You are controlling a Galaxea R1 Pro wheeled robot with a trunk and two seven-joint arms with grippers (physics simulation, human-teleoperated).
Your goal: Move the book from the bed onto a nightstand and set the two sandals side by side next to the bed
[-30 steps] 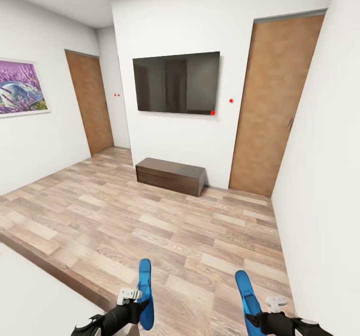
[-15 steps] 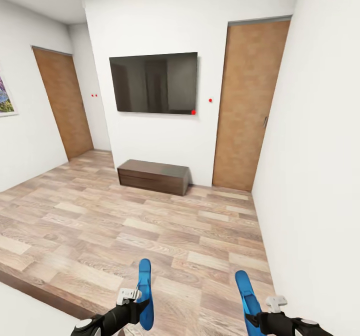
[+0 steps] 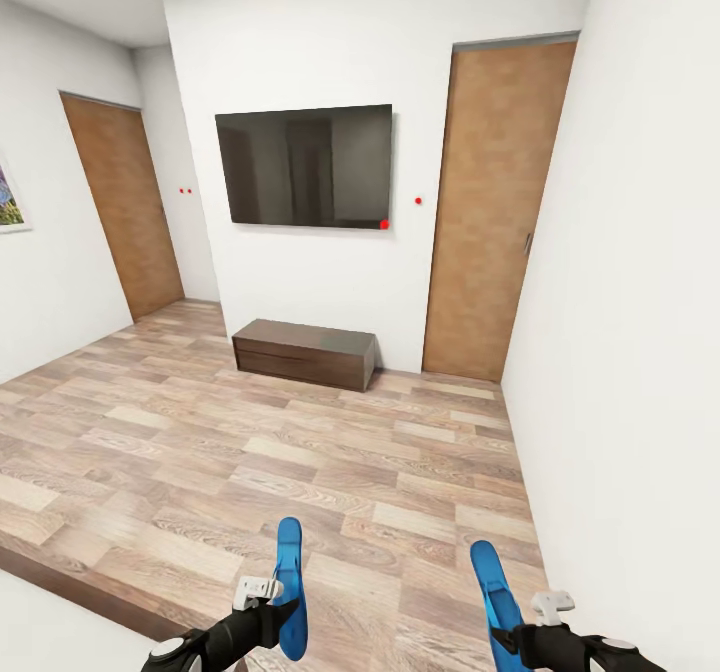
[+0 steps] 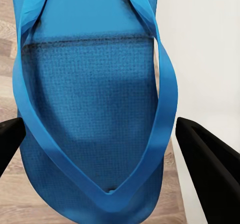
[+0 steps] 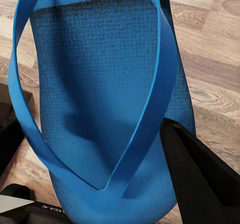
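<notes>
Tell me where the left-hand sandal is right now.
In the head view the sandal stands on edge in the left gripper at bottom centre-left, above the wood floor, with the bed at its left.

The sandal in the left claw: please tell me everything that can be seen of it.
The bright blue flat flip-flop sandal is thin, with a finely textured footbed and smooth blue V-shaped straps meeting at a toe post. It looks like rubber or foam. The left claw holds it on edge, one end pointing up and away from the robot, above the brown wood-plank floor. The black fingers sit at both its sides; nothing else touches it.
</notes>
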